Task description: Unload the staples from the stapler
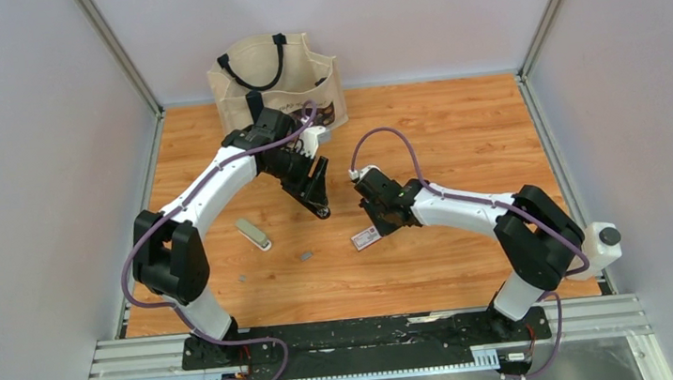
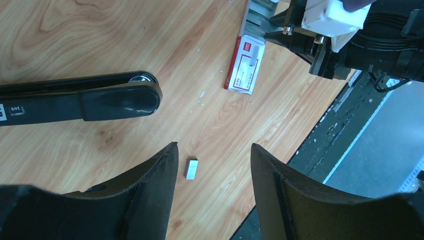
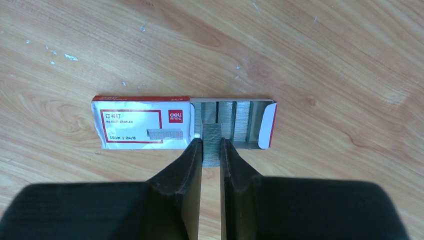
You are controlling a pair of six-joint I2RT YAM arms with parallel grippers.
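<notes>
A loose strip of staples lies on the counter, near the left tool, spread and empty. Further, the right tool pinches another strip over the opened staple box. The stapler lies leftward, untouched.

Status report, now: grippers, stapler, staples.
Left gripper open, empty; loose staple piece ahead of it. Right gripper shut on staple strip at the open staple box. Stapler lying ungripped on table. No obstruction seen.
</notes>
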